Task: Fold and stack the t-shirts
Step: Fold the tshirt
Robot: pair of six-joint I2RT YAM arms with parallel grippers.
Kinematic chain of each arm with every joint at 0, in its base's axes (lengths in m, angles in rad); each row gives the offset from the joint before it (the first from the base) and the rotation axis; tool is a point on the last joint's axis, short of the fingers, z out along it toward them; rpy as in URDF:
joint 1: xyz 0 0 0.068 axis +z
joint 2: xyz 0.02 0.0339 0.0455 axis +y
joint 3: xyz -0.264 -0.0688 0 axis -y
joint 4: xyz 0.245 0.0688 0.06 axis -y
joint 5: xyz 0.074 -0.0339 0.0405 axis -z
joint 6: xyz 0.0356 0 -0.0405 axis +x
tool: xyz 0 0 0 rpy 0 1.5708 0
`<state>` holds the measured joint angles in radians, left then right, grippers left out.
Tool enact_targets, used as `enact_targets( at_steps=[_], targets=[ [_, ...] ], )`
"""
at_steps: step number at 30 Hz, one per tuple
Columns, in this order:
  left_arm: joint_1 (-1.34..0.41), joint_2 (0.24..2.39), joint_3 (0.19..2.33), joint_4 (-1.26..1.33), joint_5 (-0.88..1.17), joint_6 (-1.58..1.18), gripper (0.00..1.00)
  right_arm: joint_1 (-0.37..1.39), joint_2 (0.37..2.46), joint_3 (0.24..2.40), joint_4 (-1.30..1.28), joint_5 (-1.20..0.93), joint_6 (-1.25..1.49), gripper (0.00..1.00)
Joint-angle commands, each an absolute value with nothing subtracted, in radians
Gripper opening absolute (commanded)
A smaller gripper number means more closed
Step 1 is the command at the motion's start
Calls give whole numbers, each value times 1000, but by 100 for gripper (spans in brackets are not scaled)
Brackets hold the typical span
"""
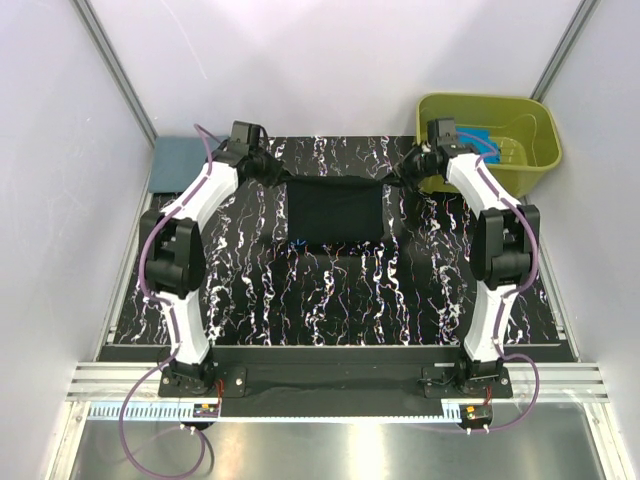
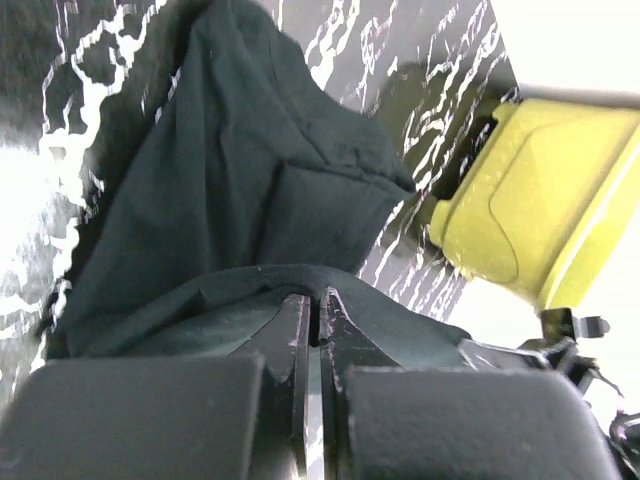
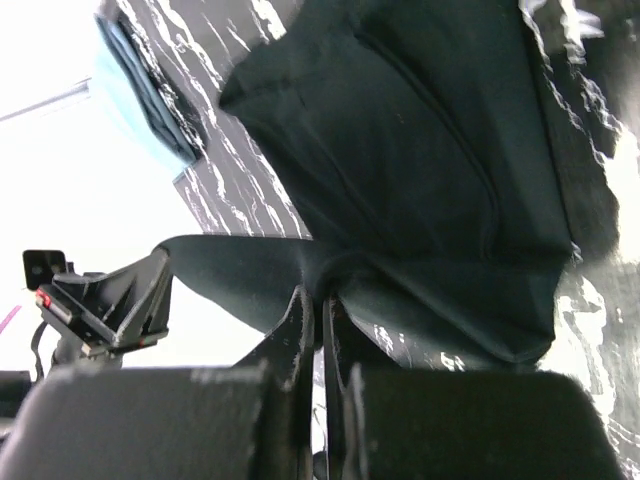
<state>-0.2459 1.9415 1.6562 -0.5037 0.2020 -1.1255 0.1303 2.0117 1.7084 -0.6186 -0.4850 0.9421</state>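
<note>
left gripper: I see its fingers pressed together on the far left edge of the black t-shirt, with cloth bunched over the tips in the wrist view.
right gripper: fingers likewise pinched tight on the same shirt's far right edge, and a fold of cloth wraps the tips.
black t-shirt: sits toward 12 o'clock from the middle of the tabletop. Its far edge is stretched between my two grippers and sags a little at the centre, and the body spreads toward 6 o'clock as a rough rectangle. I cannot tell how much of it rests on the surface.
grey-blue t-shirt: folded flat at the 10 o'clock corner, behind the left arm, well apart from the black one.
turquoise t-shirt: lying inside the tub, partly hidden by the right arm.
tub: olive-green, at the 2 o'clock corner, just beside the right gripper.
</note>
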Motion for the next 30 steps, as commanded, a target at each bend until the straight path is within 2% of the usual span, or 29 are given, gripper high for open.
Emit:
enact_targets(
  at_steps=[1,7,18,30],
  targets=[
    [-209,1960,1744,-477,179,-1085,0,101,2077,1801,-624,-498,870,0],
    [-218,1901,1625,-477,222,-1111,0,103,2004,1734,-687,-468,833,0],
    [-264,1392,1131,-495,287,-1172,0,167,1537,1262,-704,-485,883,0],
    [-365,842,855,-685,244,-1279,0,325,1040,968,-839,-448,1041,0]
  ],
)
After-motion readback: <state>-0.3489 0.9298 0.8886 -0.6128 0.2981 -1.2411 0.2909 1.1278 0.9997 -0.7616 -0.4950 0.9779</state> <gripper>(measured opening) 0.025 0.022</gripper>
